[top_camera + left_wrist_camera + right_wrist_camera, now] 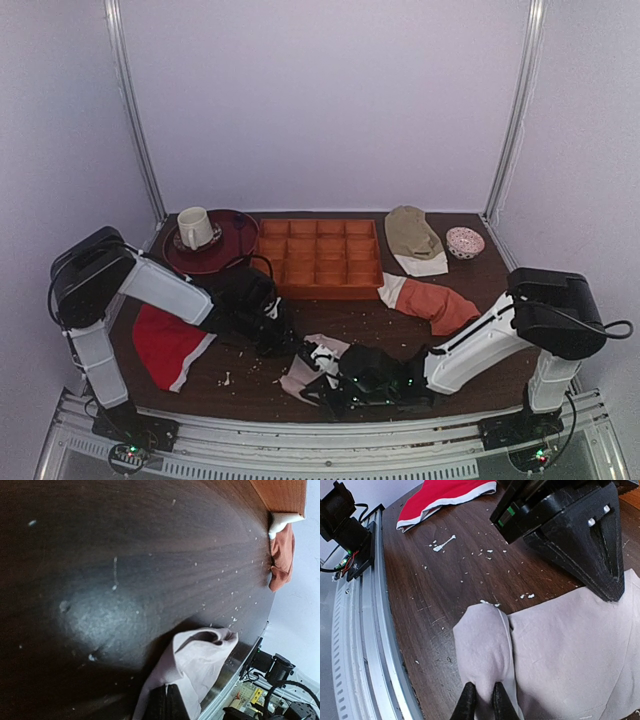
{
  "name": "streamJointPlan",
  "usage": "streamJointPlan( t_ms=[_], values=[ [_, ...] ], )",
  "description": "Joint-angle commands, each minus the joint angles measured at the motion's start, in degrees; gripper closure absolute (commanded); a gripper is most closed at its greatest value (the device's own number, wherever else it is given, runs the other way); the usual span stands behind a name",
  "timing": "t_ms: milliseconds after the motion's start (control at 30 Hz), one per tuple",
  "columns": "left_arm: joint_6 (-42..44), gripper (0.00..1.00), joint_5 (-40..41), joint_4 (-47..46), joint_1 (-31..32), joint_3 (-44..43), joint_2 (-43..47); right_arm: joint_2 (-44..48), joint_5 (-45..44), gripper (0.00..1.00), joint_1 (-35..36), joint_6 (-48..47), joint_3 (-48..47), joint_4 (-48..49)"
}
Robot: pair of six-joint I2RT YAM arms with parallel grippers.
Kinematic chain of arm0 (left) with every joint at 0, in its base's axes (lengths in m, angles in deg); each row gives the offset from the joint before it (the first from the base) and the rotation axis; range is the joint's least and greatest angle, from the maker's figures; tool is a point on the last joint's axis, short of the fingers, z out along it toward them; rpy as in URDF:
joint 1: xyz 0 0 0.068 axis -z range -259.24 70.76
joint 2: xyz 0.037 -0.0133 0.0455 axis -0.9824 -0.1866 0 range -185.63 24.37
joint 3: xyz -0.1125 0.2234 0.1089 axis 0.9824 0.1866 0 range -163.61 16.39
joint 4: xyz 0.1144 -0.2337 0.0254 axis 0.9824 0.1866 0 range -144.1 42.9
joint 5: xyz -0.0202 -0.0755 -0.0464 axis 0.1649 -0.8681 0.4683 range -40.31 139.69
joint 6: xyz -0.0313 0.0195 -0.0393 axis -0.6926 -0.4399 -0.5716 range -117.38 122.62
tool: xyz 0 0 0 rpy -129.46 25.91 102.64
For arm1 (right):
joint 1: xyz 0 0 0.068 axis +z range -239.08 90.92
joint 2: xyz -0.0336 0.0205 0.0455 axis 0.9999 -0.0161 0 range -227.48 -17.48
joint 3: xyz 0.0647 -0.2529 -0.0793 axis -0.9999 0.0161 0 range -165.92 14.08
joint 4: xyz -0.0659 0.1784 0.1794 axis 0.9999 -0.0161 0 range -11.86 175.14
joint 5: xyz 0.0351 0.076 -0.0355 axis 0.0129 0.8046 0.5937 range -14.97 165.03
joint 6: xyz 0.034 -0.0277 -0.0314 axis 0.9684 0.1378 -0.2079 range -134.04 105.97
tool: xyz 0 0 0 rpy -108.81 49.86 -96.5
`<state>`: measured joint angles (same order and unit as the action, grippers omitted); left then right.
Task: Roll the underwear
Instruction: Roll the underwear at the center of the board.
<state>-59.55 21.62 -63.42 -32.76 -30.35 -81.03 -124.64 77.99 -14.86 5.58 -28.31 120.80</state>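
Our left hand (pixel 166 696) is closed on the underwear (pixel 560 650), and our right hand (pixel 482 696) pinches its folded edge; we judge one anchors while the other rolls. It lies on the counter (pixel 250 378), in front of the tray (pixel 320 291).

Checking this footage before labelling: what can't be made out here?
Top view: pinkish-beige cloth underwear partly covered by left gripper and right gripper; waistband lettering too small.
Left wrist view: left gripper cut off by bottom edge.
Right wrist view: right gripper likewise; underwear runs off right edge.
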Motion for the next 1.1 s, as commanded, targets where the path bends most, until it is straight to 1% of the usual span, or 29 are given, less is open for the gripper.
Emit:
streamJointPlan(
  t_ms=[0, 133, 267, 567, 700, 867, 1067],
  values=[
    [-1.03, 1.0, -0.32, -1.01, -0.25, 0.66, -1.11, -0.92, 4.22, 1.0, -1.3, 5.62, 3.28, -4.5],
    [-1.51, 1.0, -0.02, -1.24, -0.25, 1.1, -1.54, -3.06, 8.24, 1.0, -2.99, 10.82, 4.29, -0.77],
    [-2.26, 1.0, 0.9, -1.16, -0.25, 1.73, -1.46, -6.07, 11.59, 1.0, -4.71, 17.3, 5.8, 6.35],
    [-3.12, 1.0, 2.31, -1.39, -0.33, 2.99, -0.53, -10.38, 13.3, 1.0, -6.51, 27.72, 9.39, 14.3],
    [-3.3, 1.0, 2.67, -1.55, -0.34, 3.49, -0.33, -10.99, 13.91, 1.0, -6.97, 30.88, 10.16, 14.09],
    [-3.65, 1.0, 3.02, -1.71, -0.42, 3.75, -0.12, -12.23, 16.41, 1.0, -7.49, 34.99, 9.3, 11.53],
    [-3.47, 1.0, 3.48, -1.8, -0.42, 3.93, 1.48, -13.05, 17.32, 1.0, -8.54, 36.64, 9.66, 9.08]
  ],
)
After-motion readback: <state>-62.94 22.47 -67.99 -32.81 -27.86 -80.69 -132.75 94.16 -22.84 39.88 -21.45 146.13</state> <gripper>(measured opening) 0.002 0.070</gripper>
